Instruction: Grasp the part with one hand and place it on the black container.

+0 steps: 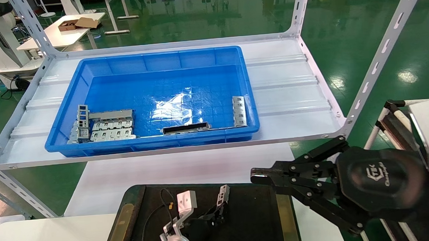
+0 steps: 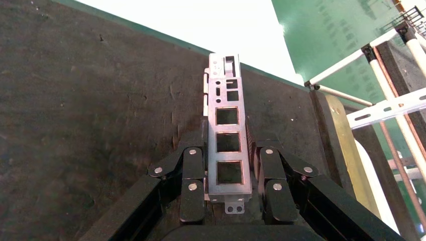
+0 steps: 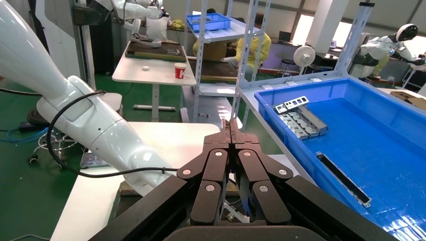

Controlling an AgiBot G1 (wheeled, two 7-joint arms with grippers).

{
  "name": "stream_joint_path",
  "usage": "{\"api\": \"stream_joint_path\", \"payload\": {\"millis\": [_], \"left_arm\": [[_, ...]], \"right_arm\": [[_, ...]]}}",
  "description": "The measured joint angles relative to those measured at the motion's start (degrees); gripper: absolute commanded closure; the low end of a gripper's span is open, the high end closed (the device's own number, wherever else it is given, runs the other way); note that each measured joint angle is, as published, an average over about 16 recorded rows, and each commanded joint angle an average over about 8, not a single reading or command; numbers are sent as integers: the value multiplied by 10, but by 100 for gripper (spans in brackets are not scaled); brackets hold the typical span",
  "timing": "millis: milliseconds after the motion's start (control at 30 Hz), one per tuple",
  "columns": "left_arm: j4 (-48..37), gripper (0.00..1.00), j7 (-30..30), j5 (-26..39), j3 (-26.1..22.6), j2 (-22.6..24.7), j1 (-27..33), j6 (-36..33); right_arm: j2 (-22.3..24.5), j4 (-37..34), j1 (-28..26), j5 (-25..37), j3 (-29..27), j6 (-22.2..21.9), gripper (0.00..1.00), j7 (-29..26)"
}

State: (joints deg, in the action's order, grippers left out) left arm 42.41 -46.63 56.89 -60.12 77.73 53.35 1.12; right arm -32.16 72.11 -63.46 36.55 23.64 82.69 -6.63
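Observation:
The part, a slim silver-grey bar with rectangular windows, is held between my left gripper's fingers low over the black container. In the left wrist view the part points away from the gripper, whose pads press on both of its long sides, with the dark tray surface right beneath it. My right gripper hovers shut and empty above the tray's right edge; its fingertips are pressed together.
A large blue bin stands on the white shelf behind the tray. It holds a cluster of grey brackets, a dark hollow frame and another silver bar. Shelf uprights rise at the right.

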Motion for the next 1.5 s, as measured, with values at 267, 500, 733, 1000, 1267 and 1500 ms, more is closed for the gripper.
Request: {"api": "stream_joint_path", "payload": {"millis": [267, 500, 733, 1000, 1267, 1500], "left_arm": [[2, 0, -15, -15, -33, 0, 6, 18], [13, 0, -23, -21, -53, -2, 14, 30], [41, 0, -20, -8, -60, -11, 22, 32], [107, 0, 11, 36, -47, -54, 26, 3], [191, 0, 69, 78, -15, -126, 23, -69], [247, 0, 136, 89, 19, -188, 17, -147]], "right_arm": [[0, 0, 0, 0, 0, 0, 0, 0], [0, 0, 0, 0, 0, 0, 0, 0], [0, 0, 0, 0, 0, 0, 0, 0], [0, 0, 0, 0, 0, 0, 0, 0], [0, 0, 0, 0, 0, 0, 0, 0], [0, 0, 0, 0, 0, 0, 0, 0]]}}
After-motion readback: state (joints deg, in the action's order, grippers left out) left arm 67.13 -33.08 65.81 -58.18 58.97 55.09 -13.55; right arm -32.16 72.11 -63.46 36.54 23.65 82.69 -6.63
